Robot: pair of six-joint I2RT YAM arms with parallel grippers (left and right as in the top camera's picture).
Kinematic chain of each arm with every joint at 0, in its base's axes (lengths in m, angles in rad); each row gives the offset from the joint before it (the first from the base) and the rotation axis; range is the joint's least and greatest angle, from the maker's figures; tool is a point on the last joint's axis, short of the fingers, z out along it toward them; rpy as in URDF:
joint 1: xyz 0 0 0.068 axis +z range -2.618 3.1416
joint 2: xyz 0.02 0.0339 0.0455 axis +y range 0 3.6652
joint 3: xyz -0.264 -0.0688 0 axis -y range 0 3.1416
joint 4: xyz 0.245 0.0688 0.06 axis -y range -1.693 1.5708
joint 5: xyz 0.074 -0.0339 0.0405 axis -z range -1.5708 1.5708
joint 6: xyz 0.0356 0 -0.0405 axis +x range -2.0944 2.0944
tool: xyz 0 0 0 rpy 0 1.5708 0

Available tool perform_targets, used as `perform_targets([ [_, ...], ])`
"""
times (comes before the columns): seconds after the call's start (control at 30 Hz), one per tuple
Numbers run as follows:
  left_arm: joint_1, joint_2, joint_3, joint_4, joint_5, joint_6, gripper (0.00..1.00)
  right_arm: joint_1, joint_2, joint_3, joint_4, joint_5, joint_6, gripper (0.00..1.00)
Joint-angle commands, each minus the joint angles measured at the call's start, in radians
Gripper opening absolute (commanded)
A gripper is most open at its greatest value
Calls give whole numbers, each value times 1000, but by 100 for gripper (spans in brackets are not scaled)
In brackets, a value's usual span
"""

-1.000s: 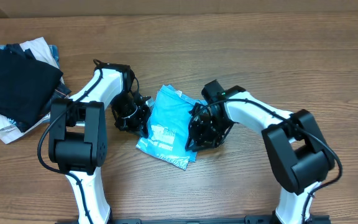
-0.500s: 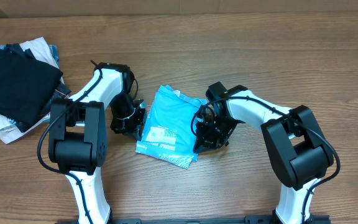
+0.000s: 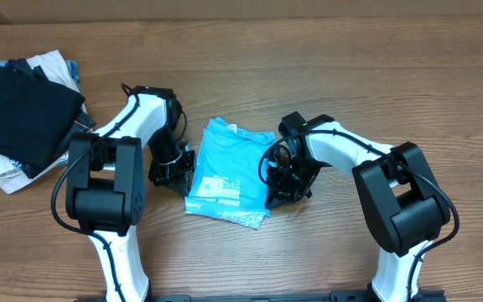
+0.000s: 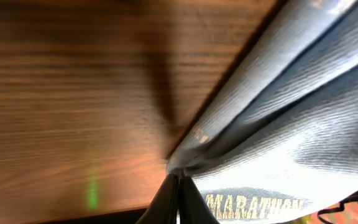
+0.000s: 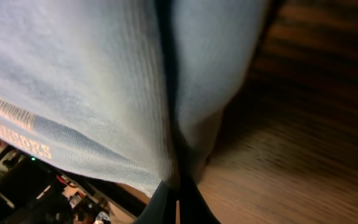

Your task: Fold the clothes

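Note:
The sky-blue T-shirt [image 3: 229,172] lies folded into a narrow packet at the table's middle, its printed lettering near the front end. My left gripper [image 3: 183,178] is at its left edge, shut on a pinch of the fabric [image 4: 241,124]; the word MARATHON shows beside the fingers [image 4: 188,202]. My right gripper [image 3: 273,191] is at its right edge, shut on the shirt's cloth [image 5: 104,87], with the fingers [image 5: 194,205] together under the fold.
A pile of folded garments, black [image 3: 25,113] on top of white ones [image 3: 7,172], sits at the far left. Bare wooden table [image 3: 350,75] surrounds the shirt.
Both grippers have straightened the shirt. The left gripper moved left and forward; the right one shifted slightly right.

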State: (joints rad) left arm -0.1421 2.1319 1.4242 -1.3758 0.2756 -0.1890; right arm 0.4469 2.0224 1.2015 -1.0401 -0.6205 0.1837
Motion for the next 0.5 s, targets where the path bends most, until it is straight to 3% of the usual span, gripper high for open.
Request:
perform_targets([
  [0.0,-15,-29,-9,-3,-61,-17,4,-6,2,-3,-2,89,2,4],
  [0.17,-10,-67,10,24,-76,-18,18,-6,2,-3,2,99,-2,6],
  [0.23,0,-106,23,56,-81,-18,39,-6,2,-3,2,109,-1,6],
  [0.33,21,-181,48,135,-83,-17,57,-6,2,-3,2,108,-1,6],
  [0.37,27,-214,51,200,-82,-17,77,-6,2,-3,2,108,-1,7],
  [0.43,26,-229,51,257,-56,-4,90,-6,2,-3,2,108,-1,8],
  [0.47,24,-229,51,282,-24,23,93,-6,2,-3,2,108,-1,8],
])
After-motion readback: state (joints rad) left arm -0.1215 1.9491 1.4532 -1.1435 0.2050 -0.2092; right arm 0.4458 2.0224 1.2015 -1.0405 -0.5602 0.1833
